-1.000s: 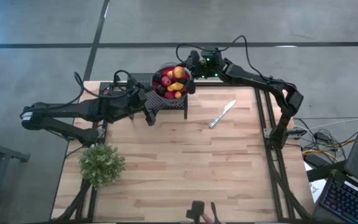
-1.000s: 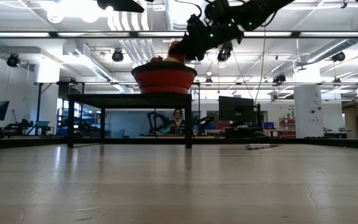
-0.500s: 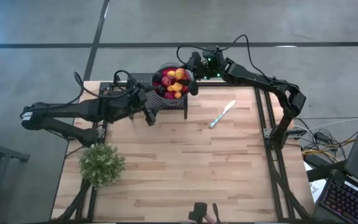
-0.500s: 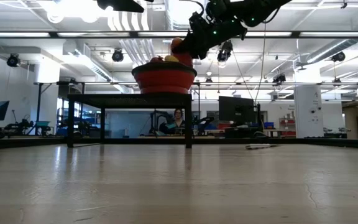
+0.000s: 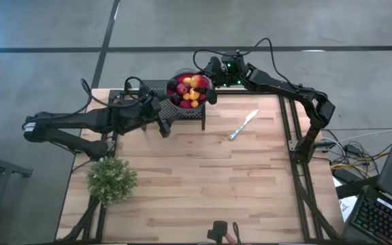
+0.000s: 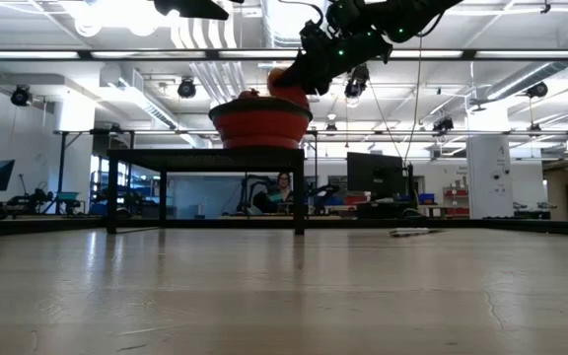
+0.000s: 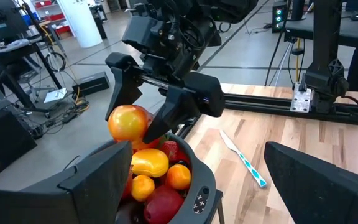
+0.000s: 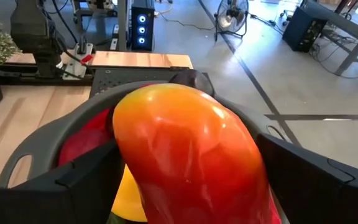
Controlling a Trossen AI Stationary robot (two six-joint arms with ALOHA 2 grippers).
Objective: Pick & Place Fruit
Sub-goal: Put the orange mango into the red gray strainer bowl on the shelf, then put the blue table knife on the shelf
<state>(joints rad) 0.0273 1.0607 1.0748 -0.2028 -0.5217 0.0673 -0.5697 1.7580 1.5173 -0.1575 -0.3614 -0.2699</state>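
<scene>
Gripper (image 7: 146,121) on our right arm clenches a red-orange fruit (image 7: 128,122) above the bowl (image 6: 260,124); its seemingly shallow hold could drop it onto the heaped fruits.

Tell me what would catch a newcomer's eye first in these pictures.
First the red bowl heaped with bright fruit, on a small black stand at the table's far edge. Right above it, the right gripper holds a red-orange fruit. A knife lies nearby.
</scene>
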